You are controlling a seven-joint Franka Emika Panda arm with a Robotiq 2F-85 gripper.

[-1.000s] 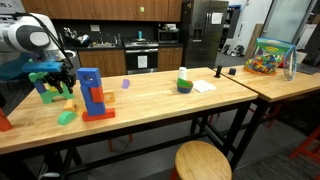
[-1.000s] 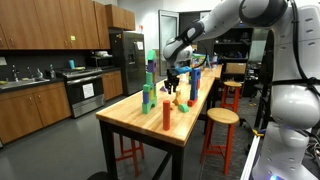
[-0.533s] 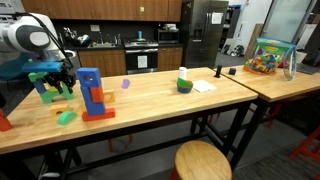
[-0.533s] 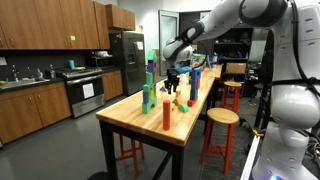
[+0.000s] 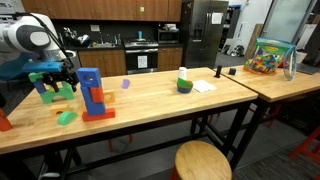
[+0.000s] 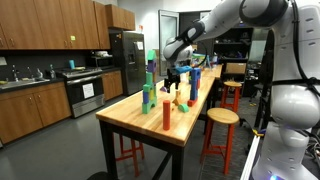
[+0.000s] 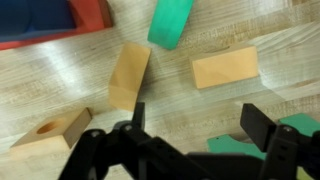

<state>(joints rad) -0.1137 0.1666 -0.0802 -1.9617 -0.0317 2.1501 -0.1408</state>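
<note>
The wooden worktop (image 5: 170, 98) carries a blue-and-red tower (image 5: 92, 93). Beside it the gripper (image 7: 195, 125) hangs low, fingers (image 7: 135, 118) spread over bare wood, holding nothing. Just beyond the fingertips lie an upright tan block (image 7: 130, 75) and a sideways tan block (image 7: 225, 68), apart, with a green block (image 7: 170, 22) past them.

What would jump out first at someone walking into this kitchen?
The tall blue and red block tower standing on the long wooden table, with the white robot arm bent over the toys beside it. In the wrist view, the black gripper hangs open above plain wooden blocks and a green rounded block.
</note>
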